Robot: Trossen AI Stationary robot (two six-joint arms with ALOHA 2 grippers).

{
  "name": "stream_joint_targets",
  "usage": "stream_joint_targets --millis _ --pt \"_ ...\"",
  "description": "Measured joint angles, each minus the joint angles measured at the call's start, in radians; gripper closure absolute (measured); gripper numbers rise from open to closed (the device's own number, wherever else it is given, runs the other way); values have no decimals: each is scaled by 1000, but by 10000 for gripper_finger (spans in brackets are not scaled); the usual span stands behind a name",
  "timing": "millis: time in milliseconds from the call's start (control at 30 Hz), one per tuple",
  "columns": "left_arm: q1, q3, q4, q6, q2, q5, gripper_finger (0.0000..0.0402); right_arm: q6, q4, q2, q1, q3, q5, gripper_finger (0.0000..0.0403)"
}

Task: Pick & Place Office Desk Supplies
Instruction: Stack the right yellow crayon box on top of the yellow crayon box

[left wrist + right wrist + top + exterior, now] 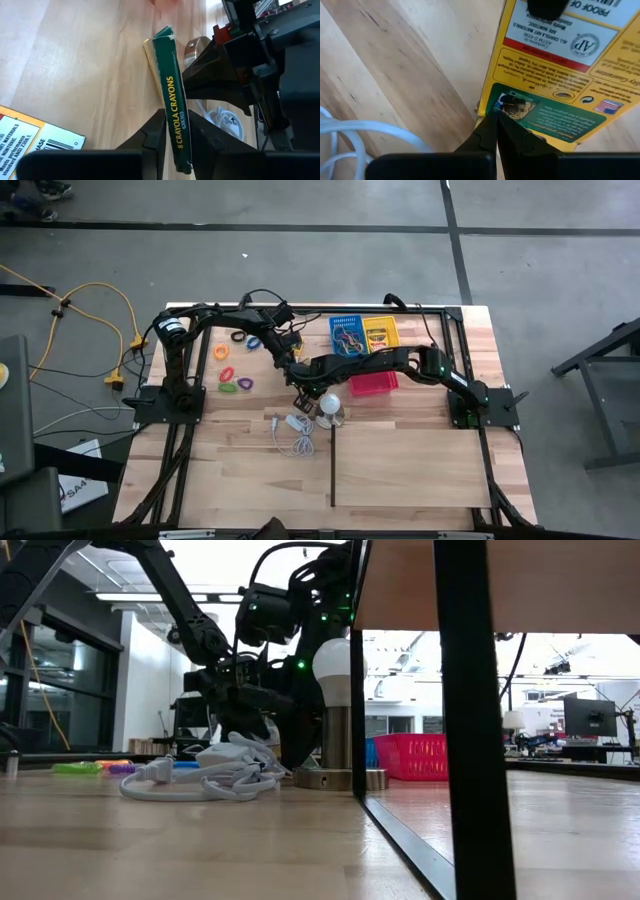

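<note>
The wooden table [400, 470] carries both arms, which meet near its middle. A thin dark bar [332, 465] lies across the boards toward the front.

At the back stand a blue basket [346, 333] holding rubber bands and, just beside it, a yellow basket. A red basket [373, 385] sits in front of them, partly under the right arm.

A white bulb on a silvery base [331, 406] stands near the middle, with a coiled white cord [296, 435] beside it.

Coloured rings [233, 374] – orange, pink, green, purple, blue, black – lie scattered on the left half, well apart from the baskets.

The left gripper [176, 132] has its two fingers on either side of a crayon packet [173, 107], which stands on its narrow edge with the green spine facing up – the fingers press against both faces, gripping it.

The right gripper [496, 131] has its fingertips pressed together with no gap, resting at the edge of the packet's printed yellow-and-green face; whether they pinch the cardboard cannot be told.
</note>
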Motion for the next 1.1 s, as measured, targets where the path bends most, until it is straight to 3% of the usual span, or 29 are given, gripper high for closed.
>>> stream_joint_targets --millis 533,1100 --pt "1 1 0 3 0 -23 371 -16 2 -11 3 -1 31 401" --pt "3 1 5 14 0 -21 374 -75 -23 -52 5 -2 56 401"
